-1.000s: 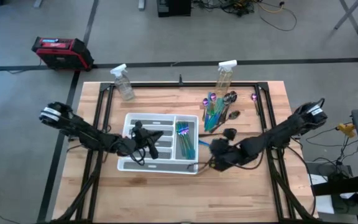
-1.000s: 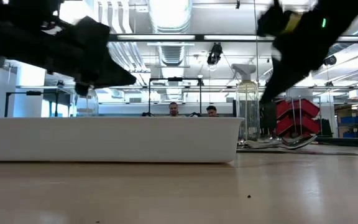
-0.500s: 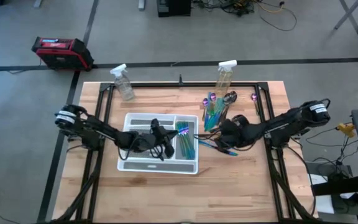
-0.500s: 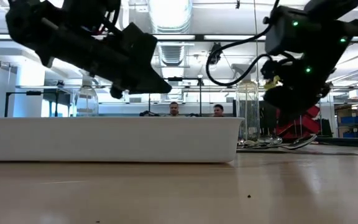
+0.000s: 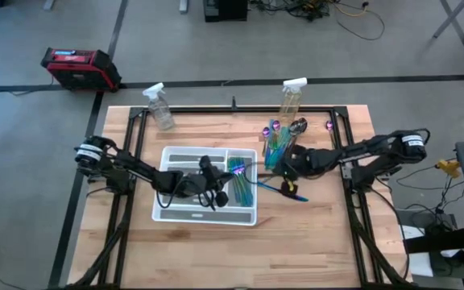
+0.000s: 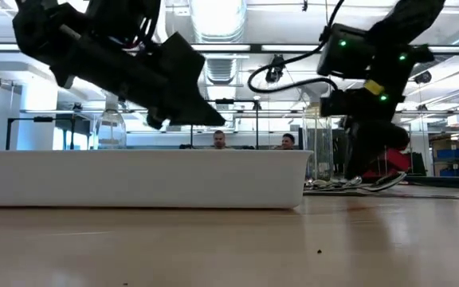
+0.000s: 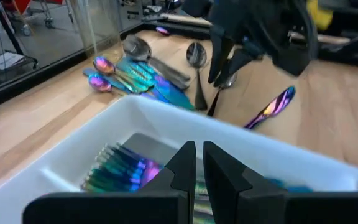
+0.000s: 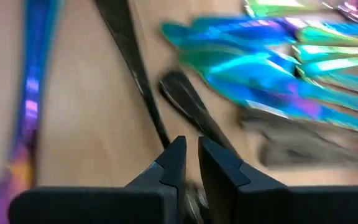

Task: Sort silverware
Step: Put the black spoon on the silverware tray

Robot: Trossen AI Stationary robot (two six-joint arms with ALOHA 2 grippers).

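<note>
Since the earlier frame, the right hand has moved a short way toward the far edge, beside the tray, staying at the silverware pile. Its fingers are nearly pressed together over a dark utensil; whether they pinch it cannot be told. The left hand hovers above the tray, fingers pressed together and empty, over sorted forks. A rainbow-coloured knife lies loose between tray and pile. Two spray bottles stand behind, clear of the reach; crowded neighbouring utensils probably complicate a clean single pick.
</note>
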